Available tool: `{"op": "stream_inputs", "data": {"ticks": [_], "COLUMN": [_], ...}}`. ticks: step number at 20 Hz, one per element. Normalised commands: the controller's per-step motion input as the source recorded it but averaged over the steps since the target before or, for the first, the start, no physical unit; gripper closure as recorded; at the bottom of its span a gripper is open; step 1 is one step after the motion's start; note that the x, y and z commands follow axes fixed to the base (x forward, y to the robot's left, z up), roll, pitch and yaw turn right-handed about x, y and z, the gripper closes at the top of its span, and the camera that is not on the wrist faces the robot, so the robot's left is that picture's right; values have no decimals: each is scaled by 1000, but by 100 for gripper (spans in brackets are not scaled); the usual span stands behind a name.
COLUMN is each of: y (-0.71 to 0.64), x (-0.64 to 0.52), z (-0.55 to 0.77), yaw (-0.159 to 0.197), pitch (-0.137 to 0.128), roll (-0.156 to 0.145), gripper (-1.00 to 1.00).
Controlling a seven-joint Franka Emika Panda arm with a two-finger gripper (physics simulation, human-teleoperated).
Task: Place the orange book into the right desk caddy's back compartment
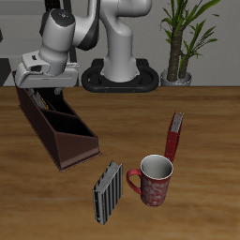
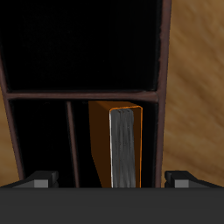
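End effector [image 2: 112, 179] is released, jaws spread, above the right desk caddy [image 1: 58, 127]. The orange book [image 2: 124, 147] stands in a small divided section, not the back compartment [image 2: 83, 44]; leaving it there risks misplacement.

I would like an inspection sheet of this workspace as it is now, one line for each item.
Surface: wooden table, no spills seen.
Job's things: orange book stands upright inside a divided section of the right desk caddy, beside a larger empty section.
Clutter: grey striped book, red mug and red book, all outside the caddy.
Grippers: end effector open above the book, fingers on either side of it without touching.
Cables: nothing seen.
Surroundings: potted plant behind the table.
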Motion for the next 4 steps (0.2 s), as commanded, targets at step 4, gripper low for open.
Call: {"op": "stream_inputs", "data": {"ticks": [4], "y": [159], "x": [14], "z": [52], "yaw": [7], "pitch": [-8], "roll": [22], "gripper": [-100]}}
